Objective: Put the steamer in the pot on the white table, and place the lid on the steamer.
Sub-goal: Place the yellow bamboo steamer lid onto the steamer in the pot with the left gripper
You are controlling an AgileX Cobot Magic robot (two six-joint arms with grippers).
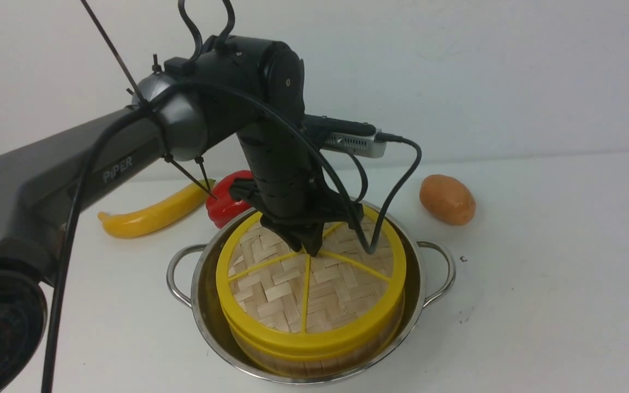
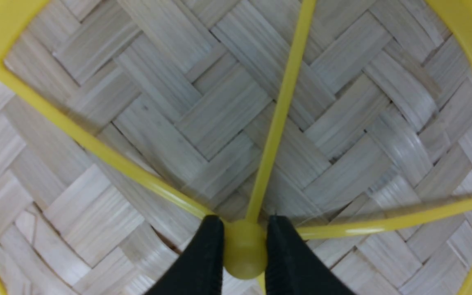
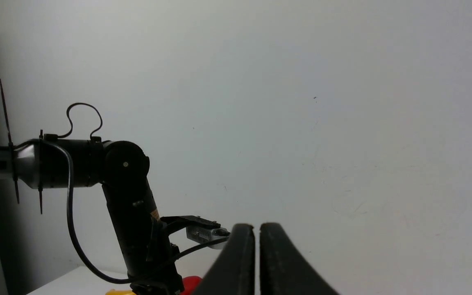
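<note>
Step in hand: seating the lid [image 1: 292,289] on the steamer [image 1: 298,363]; judged near the end of the task.
Lid position: lies flat across the steamer's top, rims appearing aligned on the near side; the far side is hidden behind the left arm [image 1: 279,164].
Steamer position: inside the pot [image 1: 205,311], which stands on the table [image 1: 538,305].
Left gripper [image 2: 245,224]: clamped on the lid's central knob [image 2: 244,256], one finger on each side.
Arm pose: the forearm reaches in from the left, with the wrist turned straight down over the lid's centre.
Right gripper [image 3: 257,231]: fingers together, holding nothing, raised and facing the wall [image 3: 342,102].
Recommended handling: confirm the lid bears on the rim all round, then part the fingers fully before lifting straight up, so the knob is not dragged.
Risk: a sideways pull-out could skew the lid or nudge the steamer in the pot.
</note>
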